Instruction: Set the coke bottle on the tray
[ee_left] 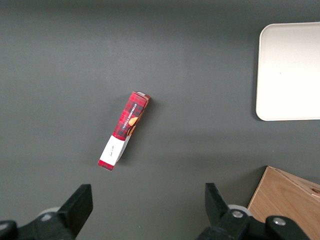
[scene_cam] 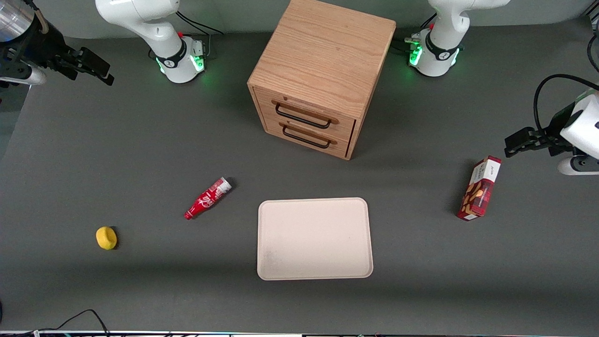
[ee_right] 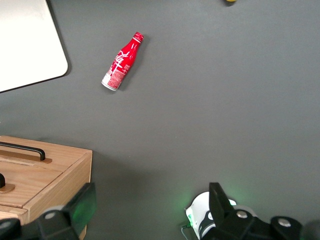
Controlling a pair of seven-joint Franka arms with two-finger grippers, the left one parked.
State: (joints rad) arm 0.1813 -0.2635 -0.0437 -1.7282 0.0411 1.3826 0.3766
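Note:
The coke bottle (scene_cam: 208, 198) (ee_right: 121, 62), slim and red with a white script logo, lies on its side on the grey table. Its silvery base points toward the wooden cabinet and its cap toward the front camera. The cream tray (scene_cam: 314, 238) (ee_right: 25, 45) lies flat beside it with nothing on it, a short gap of table between them. My gripper (scene_cam: 108, 76) (ee_right: 150, 206) hangs high above the working arm's end of the table, well away from the bottle. It is open and holds nothing.
A wooden two-drawer cabinet (scene_cam: 318, 75) (ee_right: 40, 180) stands farther from the front camera than the tray. A small yellow object (scene_cam: 106, 238) lies toward the working arm's end. A red and white snack box (scene_cam: 479, 188) (ee_left: 123, 130) lies toward the parked arm's end.

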